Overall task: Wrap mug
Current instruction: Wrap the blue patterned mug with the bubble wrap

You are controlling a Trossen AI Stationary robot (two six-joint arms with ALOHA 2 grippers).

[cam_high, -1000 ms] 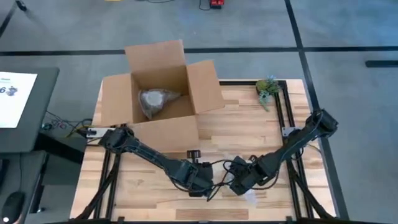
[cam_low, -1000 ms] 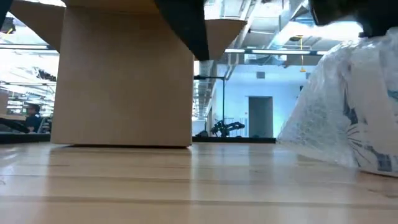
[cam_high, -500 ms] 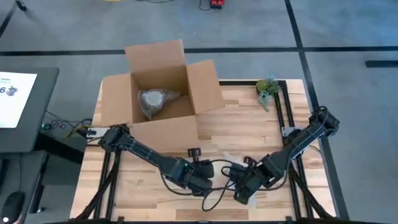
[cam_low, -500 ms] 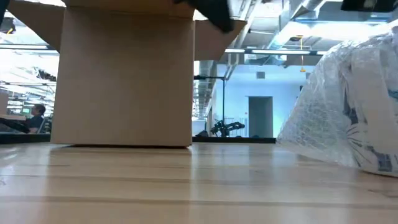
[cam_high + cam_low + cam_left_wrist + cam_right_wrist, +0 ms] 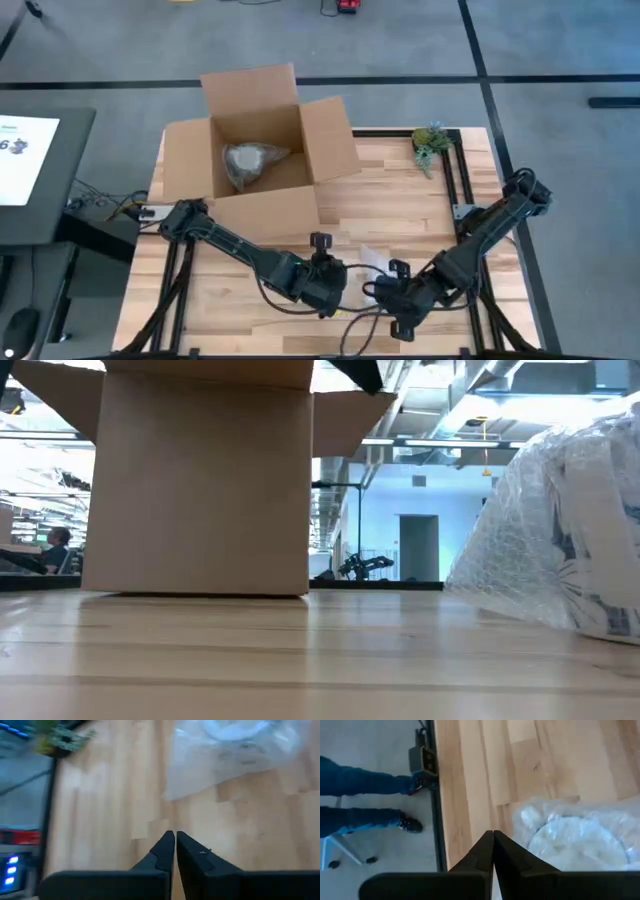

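1. One bubble-wrapped mug lies on the table near its front edge, between the two hands; one open cardboard box holding one wrapped bundle stands at the back left.
2. The table's middle and right are mostly bare wood.
3. The left hand and the right hand hover higher than the mug, both clenched and holding nothing.

Left claw, fingers pressed together, hovers near the bubble-wrapped mug.
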